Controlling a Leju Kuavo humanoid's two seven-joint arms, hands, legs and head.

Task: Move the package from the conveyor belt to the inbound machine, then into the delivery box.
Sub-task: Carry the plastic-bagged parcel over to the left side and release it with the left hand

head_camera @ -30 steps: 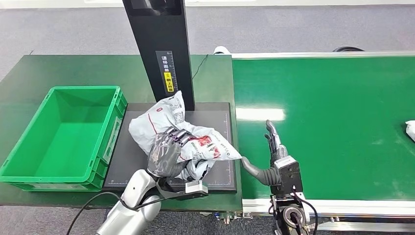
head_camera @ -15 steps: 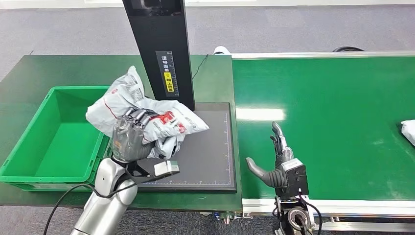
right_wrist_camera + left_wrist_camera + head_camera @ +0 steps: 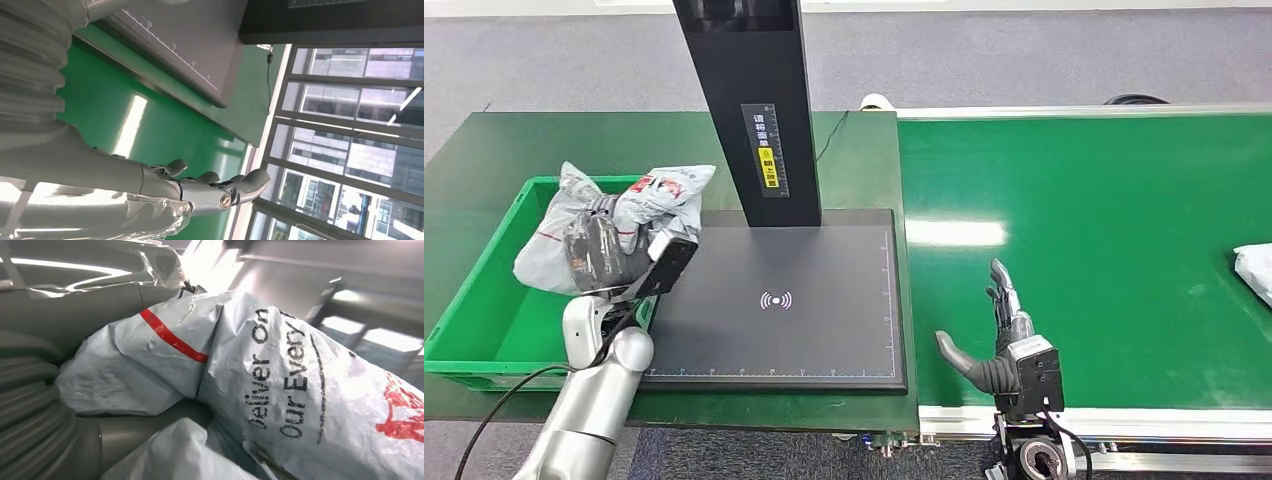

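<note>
Since the earlier frame we see the left hand (image 3: 602, 250) has carried the grasped grey package (image 3: 649, 195) over the green delivery box (image 3: 484, 330); the right hand (image 3: 999, 335) hangs released above the conveyor belt (image 3: 1124, 250), at 3 o'clock.

— The left hand (image 3: 602, 250) carries the grey package (image 3: 639, 205) off the black scan plate (image 3: 824, 330) now; a second ago it hung above the plate, and now it hangs over the near-right corner of the green crate (image 3: 484, 330).

— So the plate is bare and its wireless mark (image 3: 775, 300) shows. The silver arm swings left with the package too.

— The right hand (image 3: 999, 335), fingers spread, stays nearly still above the green conveyor belt (image 3: 1104, 250).

— And the white parcel (image 3: 1254, 270) at the belt's far right edge rides a little farther left than before.
</note>
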